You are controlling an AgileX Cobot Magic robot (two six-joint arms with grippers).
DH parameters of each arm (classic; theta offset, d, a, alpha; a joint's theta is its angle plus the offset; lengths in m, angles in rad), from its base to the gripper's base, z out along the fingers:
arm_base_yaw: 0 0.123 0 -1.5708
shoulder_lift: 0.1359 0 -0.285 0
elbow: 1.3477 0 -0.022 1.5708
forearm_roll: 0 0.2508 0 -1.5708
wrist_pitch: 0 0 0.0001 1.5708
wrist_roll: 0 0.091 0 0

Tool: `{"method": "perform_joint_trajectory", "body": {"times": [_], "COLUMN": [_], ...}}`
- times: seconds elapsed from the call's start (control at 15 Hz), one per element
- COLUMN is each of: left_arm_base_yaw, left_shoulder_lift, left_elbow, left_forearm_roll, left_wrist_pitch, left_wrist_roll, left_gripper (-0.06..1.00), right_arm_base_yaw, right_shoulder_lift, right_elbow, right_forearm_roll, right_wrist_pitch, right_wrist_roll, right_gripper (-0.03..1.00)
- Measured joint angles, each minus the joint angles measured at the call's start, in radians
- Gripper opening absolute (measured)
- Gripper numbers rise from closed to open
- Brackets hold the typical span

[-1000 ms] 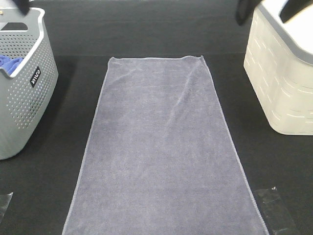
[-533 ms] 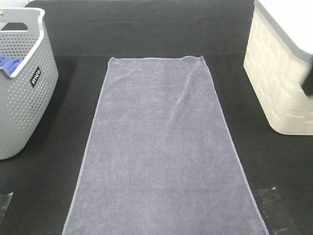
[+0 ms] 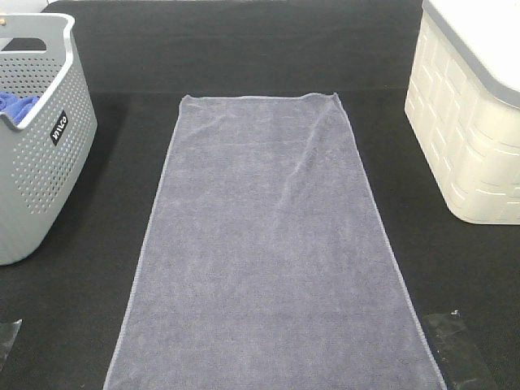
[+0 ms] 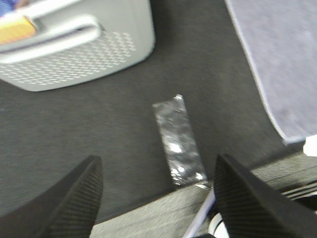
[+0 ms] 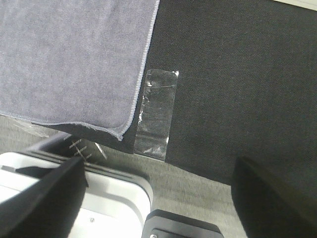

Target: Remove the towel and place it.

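Nearest the rig, both grippers are hanging back over the table's front edge, out of the overhead camera's sight. The left gripper (image 4: pixel 156 198) is holding its two black fingers wide apart with nothing between them, and under it a strip of clear tape (image 4: pixel 177 142) is lying on the black tablecloth (image 4: pixel 99 129). The right gripper (image 5: pixel 158 198) is likewise standing fully spread and empty, looking down on a second clear tape strip (image 5: pixel 156 113) just beside the towel's near corner. These strips are probably serving as placement marks, one at each near corner of the cloth.

The slate-grey towel (image 3: pixel 272 244) is lying flat and fully spread down the middle of the table, its long sides running away from the rig and its near hem reaching the table's front edge. Only faint creases are showing towards its far right corner. Spread like this, with no hand on it, it looks already removed and laid out, so the task is likely at or near its end, and the arms are sitting clear of it, presumably so as not to disturb it.

Farther back on the left, a grey perforated laundry basket (image 3: pixel 49 171) is standing well apart from the towel, with a bright blue cloth (image 3: pixel 16 103) showing inside. On the far right, a cream basket with a grey rim (image 3: pixel 471 138) is standing, its inside hidden.
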Motion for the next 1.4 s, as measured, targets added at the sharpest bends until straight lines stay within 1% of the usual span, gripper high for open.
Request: {"method": "perform_joint_trajectory", "body": {"times": [0.13, 0.2, 0.27, 0.4, 0.53, 0.73, 1.0, 1.4], "left_arm_base_yaw": [0.000, 0.000, 0.000, 0.000, 0.000, 0.000, 0.000, 0.000], "left_shoulder_lift": [-0.109, -0.157, -0.175, -0.180, -0.180, -0.180, -0.180, -0.180], "left_elbow": [0.054, 0.068, 0.068, 0.075, 0.105, 0.114, 0.114, 0.114], "left_forearm_roll": [-0.079, -0.128, -0.142, -0.150, -0.157, -0.167, -0.203, -0.206], "left_wrist_pitch": [-0.010, -0.030, -0.048, -0.084, -0.145, -0.166, -0.167, -0.167], "left_wrist_roll": [0.086, 0.152, 0.174, 0.193, 0.205, 0.217, 0.259, 0.263], "left_gripper": [0.62, 0.62, 0.62, 0.62, 0.62, 0.62, 0.62, 0.62], "right_arm_base_yaw": [0.000, 0.000, 0.000, 0.000, 0.000, 0.000, 0.000, 0.000], "right_shoulder_lift": [-0.128, -0.203, -0.256, -0.341, -0.401, -0.421, -0.421, -0.421], "right_elbow": [0.063, 0.106, 0.136, 0.167, 0.180, 0.211, 0.211, 0.211], "right_forearm_roll": [0.000, 0.000, 0.000, 0.000, 0.000, 0.005, 0.006, 0.009], "right_wrist_pitch": [-0.019, -0.026, -0.031, -0.044, -0.090, -0.149, -0.149, -0.149], "right_wrist_roll": [0.000, -0.007, -0.028, -0.058, -0.089, -0.099, -0.099, -0.102], "right_gripper": [0.76, 0.76, 0.76, 0.76, 0.76, 0.76, 0.76, 0.76]}}
